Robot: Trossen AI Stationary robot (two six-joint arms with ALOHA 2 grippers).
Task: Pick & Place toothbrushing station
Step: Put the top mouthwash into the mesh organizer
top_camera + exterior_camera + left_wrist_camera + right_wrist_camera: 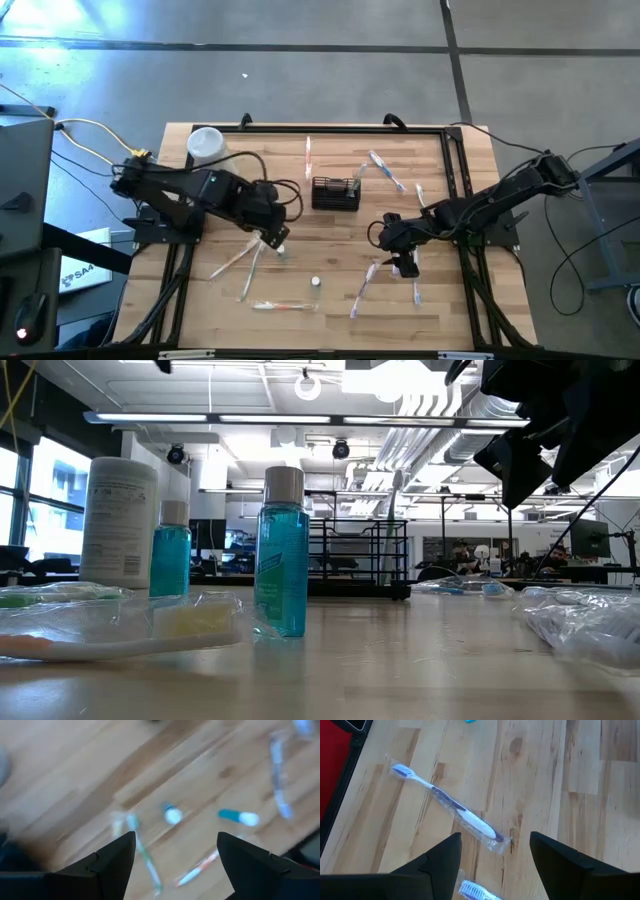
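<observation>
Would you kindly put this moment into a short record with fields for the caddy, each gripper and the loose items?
caddy: black wire-mesh caddy stands upright near the table's middle, a toothbrush upright in it, ungripped
left gripper: left gripper open, empty, above scattered toothbrushes left of the caddy
right gripper: right gripper open, empty, over a wrapped toothbrush
loose items: white container at the far left corner; blue bottle upright

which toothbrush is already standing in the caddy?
The pale one upright in the right end of the black wire caddy, toothbrush. All the other toothbrushes lie flat on the table, still in clear wrappers.
</observation>
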